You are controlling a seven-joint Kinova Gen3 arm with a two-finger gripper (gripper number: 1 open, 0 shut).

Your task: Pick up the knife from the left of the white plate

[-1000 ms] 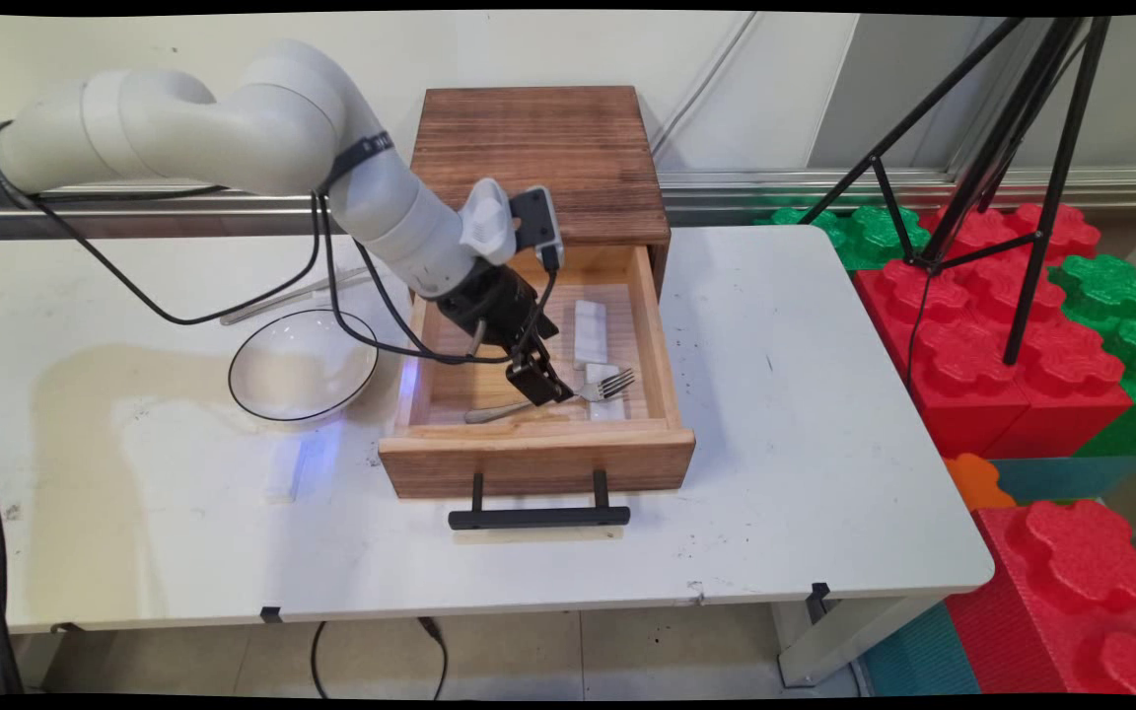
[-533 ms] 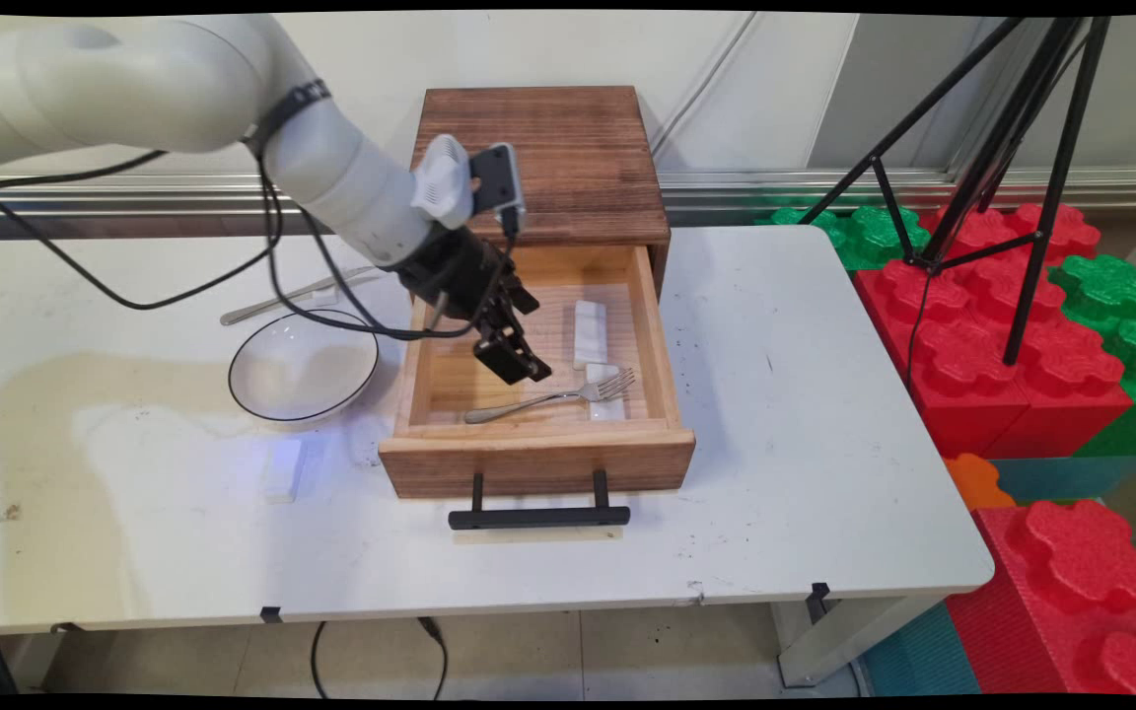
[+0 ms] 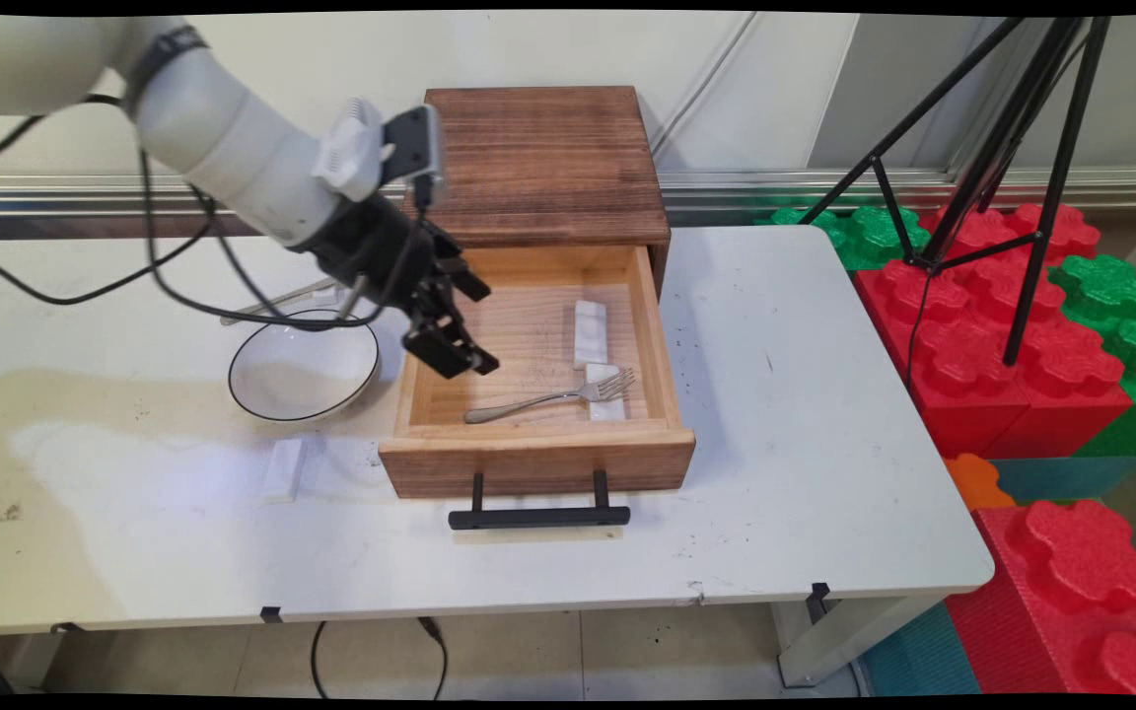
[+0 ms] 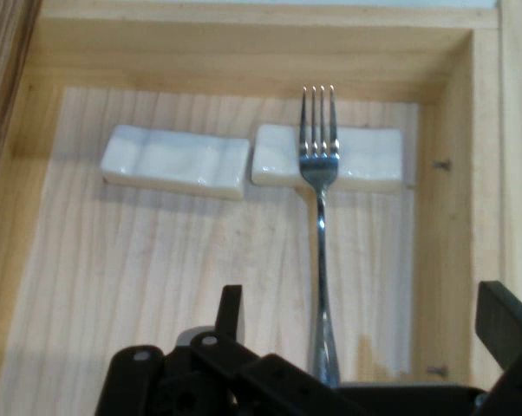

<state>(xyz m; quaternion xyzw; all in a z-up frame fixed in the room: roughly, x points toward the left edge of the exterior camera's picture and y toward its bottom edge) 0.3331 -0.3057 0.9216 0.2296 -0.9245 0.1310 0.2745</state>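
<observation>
Over the left wall of the open drawer [image 3: 529, 449], the hand [image 3: 458, 360] hangs empty, with nothing between its fingers. Hand view shows the two fingers [image 4: 506, 314] spread wide, so the grip is released.

Fork [image 3: 548, 398] lies on the drawer floor near the front wall, handle toward the left wall, tines toward the right. Tines rest on a small white rest [image 3: 603, 390] near the drawer's front right corner. A second white rest [image 3: 589, 333] lies just behind it, toward the back wall, bare. In the hand view both rests sit side by side, and the fork's head is propped on the one nearer the side wall.

Drawer is pulled fully out of the wooden cabinet [image 3: 543, 163], which stands at the back edge of the table [image 3: 805, 463]; black handle [image 3: 538, 515] faces the near edge.

Left of the drawer on the table: a white bowl [image 3: 303, 366] with a dark rim, and a third white rest [image 3: 284, 468] nearer the front edge. Behind the bowl lies what looks like another piece of cutlery [image 3: 277, 301], mostly hidden by the arm, so its kind is uncertain.

Status as judged: fork is stowed in the drawer and let go; drawer not yet closed.
</observation>
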